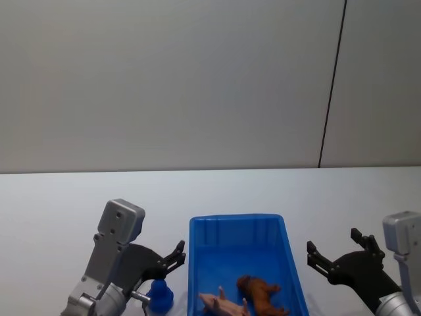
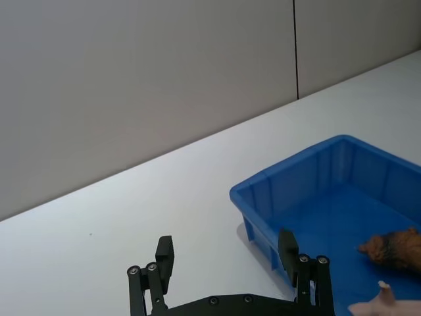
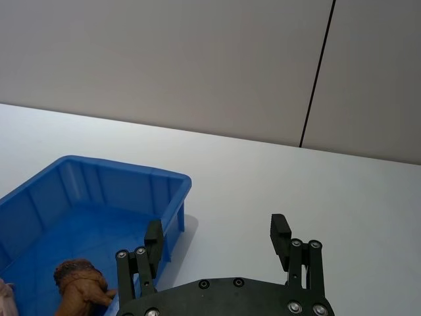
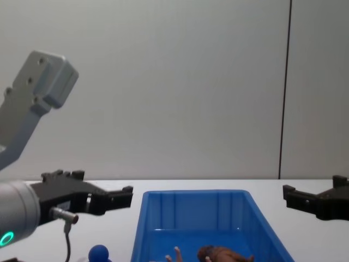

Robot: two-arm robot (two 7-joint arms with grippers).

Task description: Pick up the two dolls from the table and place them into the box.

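Grippers flank your box (image 1: 241, 227), left gripper (image 1: 179, 255) and right gripper (image 1: 314, 256) both spread; brown doll (image 1: 262, 291) lies inside, blue doll (image 1: 159, 294) on the table (image 1: 52, 210) beside its left rim.

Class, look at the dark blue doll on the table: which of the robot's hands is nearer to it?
Left. The left hand hangs open just above the dark blue doll; the right hand is across the box, open.
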